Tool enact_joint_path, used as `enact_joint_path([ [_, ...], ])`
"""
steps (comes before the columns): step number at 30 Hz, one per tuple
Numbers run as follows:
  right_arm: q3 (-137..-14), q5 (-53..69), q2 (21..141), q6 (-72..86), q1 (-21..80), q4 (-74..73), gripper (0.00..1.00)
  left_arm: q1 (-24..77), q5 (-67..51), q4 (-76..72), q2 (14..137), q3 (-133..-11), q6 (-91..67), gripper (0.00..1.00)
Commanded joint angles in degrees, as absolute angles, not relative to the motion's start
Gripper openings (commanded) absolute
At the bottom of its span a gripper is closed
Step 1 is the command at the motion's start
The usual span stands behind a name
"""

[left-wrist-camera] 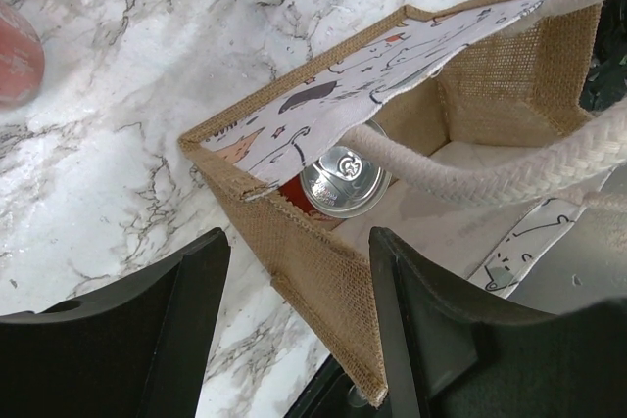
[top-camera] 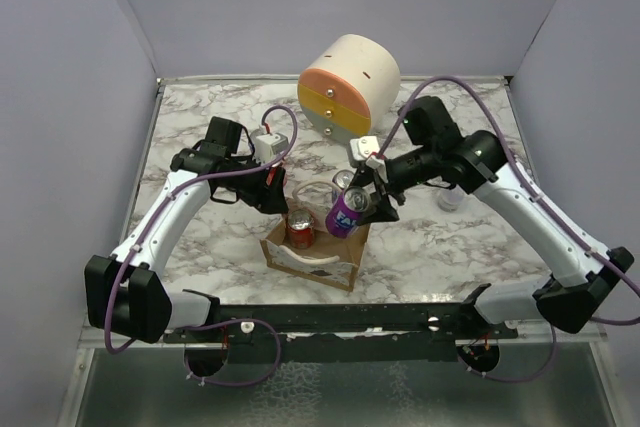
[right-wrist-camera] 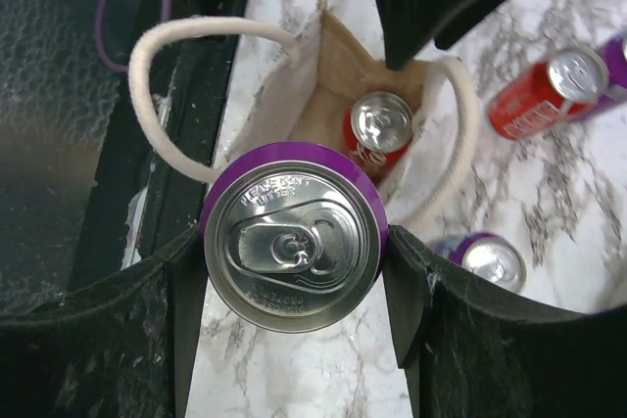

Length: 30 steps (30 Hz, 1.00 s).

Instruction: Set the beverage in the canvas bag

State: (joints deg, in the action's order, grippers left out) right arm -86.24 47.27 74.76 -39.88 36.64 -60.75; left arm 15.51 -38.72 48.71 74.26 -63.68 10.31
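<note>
The tan canvas bag [top-camera: 318, 259] stands open near the table's front middle, its white loop handles up. A red can [top-camera: 300, 231] stands inside it, also seen in the left wrist view [left-wrist-camera: 343, 178] and the right wrist view [right-wrist-camera: 380, 129]. My right gripper [top-camera: 362, 209] is shut on a purple can [top-camera: 347, 213] and holds it tilted just above the bag's right rim. In the right wrist view the can [right-wrist-camera: 292, 242] fills the space between the fingers [right-wrist-camera: 407, 281]. My left gripper [left-wrist-camera: 299, 240] is open, its jaws either side of the bag's wall [left-wrist-camera: 313, 261].
A round cream-orange-yellow drawer cabinet [top-camera: 348, 82] stands at the back. Loose cans lie behind the bag: a red one [right-wrist-camera: 534, 95] and a purple one [right-wrist-camera: 490, 261]. Another can [top-camera: 343, 182] stands behind the bag. A clear object [top-camera: 452, 197] sits under the right arm.
</note>
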Motion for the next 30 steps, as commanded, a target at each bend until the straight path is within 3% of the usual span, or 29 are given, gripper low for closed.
enact_joint_path([
  [1, -90.74, 46.75, 79.24, -40.36, 42.81, -57.14, 0.01, 15.83, -40.39, 50.41, 73.25, -62.49, 12.22, 0.62],
  [10, -89.78, 39.54, 85.35, -42.16, 48.77, -53.3, 0.01, 15.79, -40.79, 52.45, 73.72, -63.59, 14.03, 0.62],
  [21, -87.08, 40.69, 89.35, -42.26, 53.2, -51.61, 0.01, 15.78, -39.52, 52.69, 72.95, -63.79, 14.69, 0.6],
  [30, -84.7, 41.97, 92.28, -42.92, 55.96, -49.71, 0.01, 15.81, -40.89, 52.43, 73.23, -63.14, 14.87, 0.49],
])
